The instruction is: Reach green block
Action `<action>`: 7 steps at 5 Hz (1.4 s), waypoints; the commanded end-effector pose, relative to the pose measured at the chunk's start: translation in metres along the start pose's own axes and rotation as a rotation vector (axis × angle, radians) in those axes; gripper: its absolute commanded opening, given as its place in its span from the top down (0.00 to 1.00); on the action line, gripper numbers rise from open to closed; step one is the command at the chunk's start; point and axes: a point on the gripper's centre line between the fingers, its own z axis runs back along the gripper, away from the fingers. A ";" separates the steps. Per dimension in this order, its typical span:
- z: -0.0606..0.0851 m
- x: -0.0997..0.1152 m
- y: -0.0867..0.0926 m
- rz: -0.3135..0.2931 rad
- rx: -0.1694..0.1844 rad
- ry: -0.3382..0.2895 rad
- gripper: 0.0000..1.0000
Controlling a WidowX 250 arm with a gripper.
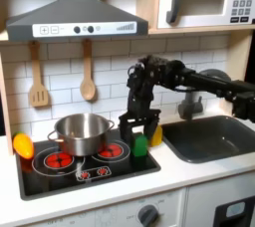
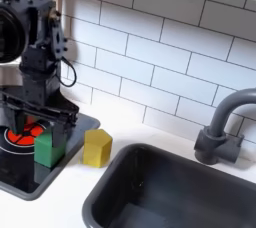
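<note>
In the first exterior view the hand (image 1: 140,127) covers the green block's (image 1: 140,145) top; whether they touch is unclear. In the second exterior view the picture's bottom edge cuts the sink (image 2: 170,197).

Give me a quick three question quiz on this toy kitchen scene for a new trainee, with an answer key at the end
1. True or false: the gripper is directly above the green block in the second exterior view.
2. Which object sits beside the green block, toward the sink? A) steel pot B) yellow block C) wooden spoon
3. Fill in: in the first exterior view, the steel pot stands on the ______.

Key
1. True; its fingers straddle the block's top.
2. B, the yellow block.
3. Stovetop, to the first exterior view's left of the green block.
</note>
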 end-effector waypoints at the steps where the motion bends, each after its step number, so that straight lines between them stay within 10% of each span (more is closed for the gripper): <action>1: -0.011 0.001 -0.002 -0.008 0.017 0.019 0.00; 7: -0.034 -0.006 -0.005 -0.017 -0.003 0.079 0.00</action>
